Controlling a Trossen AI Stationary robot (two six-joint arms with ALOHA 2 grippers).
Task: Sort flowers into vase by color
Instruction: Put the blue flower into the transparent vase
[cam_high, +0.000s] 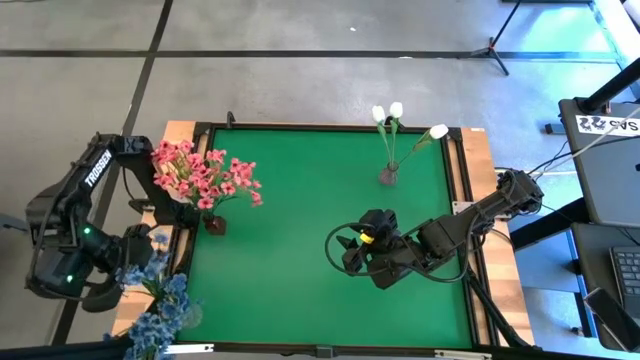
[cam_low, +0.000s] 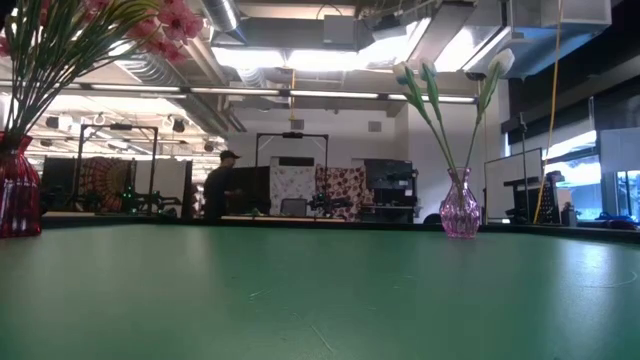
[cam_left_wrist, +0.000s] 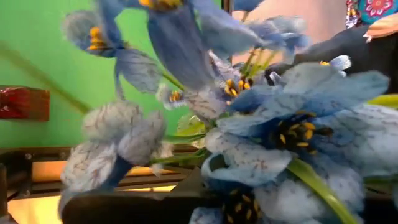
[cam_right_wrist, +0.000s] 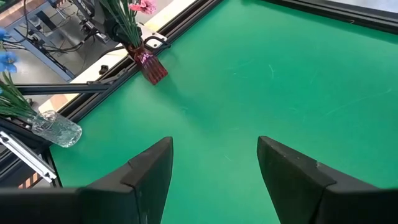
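Floor around my table: grey concrete (cam_high: 300, 60), dark seams.
Ceiling: bright lamps (cam_low: 270, 55), bare ducts.
Far wall: patterned cloths (cam_low: 340, 190), a person (cam_low: 217, 185) standing.
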